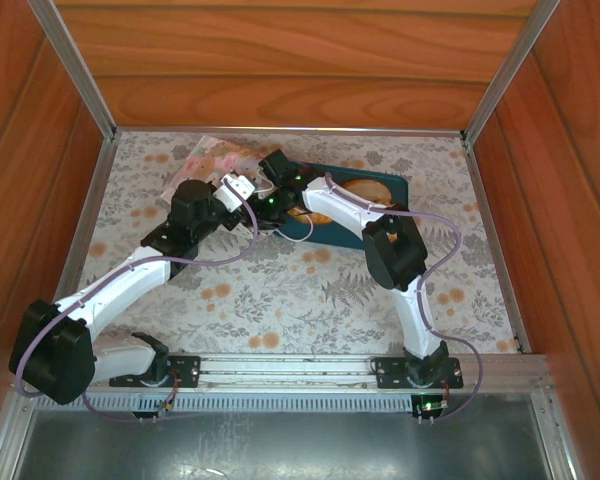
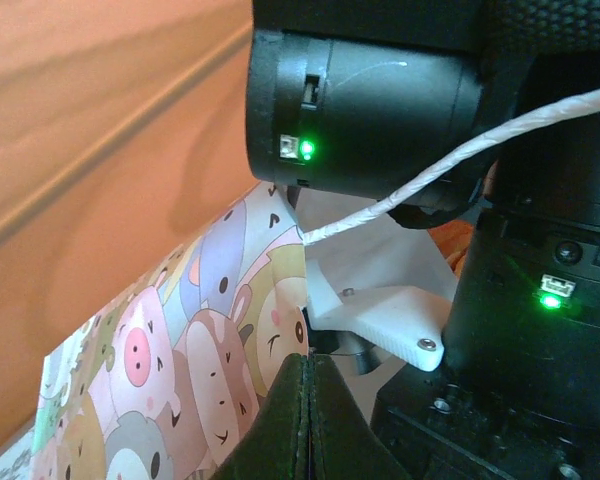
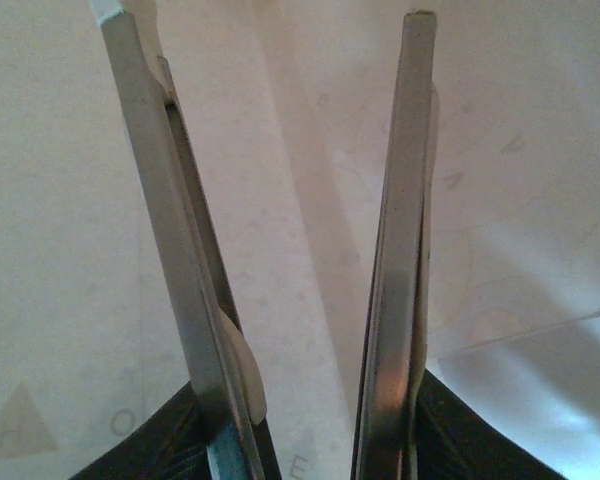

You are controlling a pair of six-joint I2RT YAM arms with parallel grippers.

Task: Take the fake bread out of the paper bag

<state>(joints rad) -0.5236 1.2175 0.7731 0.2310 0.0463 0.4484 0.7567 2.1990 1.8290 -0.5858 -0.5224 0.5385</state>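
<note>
The paper bag (image 1: 212,158) lay on its side at the far left of the table (image 1: 280,290) with its cartoon-animal face turned up. The right gripper (image 3: 290,250) was reaching into its mouth. In the wrist view its two fingers stood a modest way apart with nothing between them and pale paper all round. The left gripper (image 2: 307,420) was closed tight right beside the bag's printed side; whether it pinched the rim or a handle could not be told. Of the bread (image 1: 365,190), a round golden piece sat on the teal tray (image 1: 398,186) just right of the bag, with another partly hidden under the right arm. Whether any piece was left inside the bag could not be told. The job looked partly done, and the step in hand seemed to be a blind reach for more. The main risk was the fingers closing on paper instead of bread, since the thin wall lay close on both sides; a pull would then crumple or tear the bag, or drag it across the table. If the left gripper had no real hold, the light bag could slide along with the right arm. The two wrists were crowded together at the mouth, so a careless withdrawal could knock them together or sweep bread off the tray.
</note>
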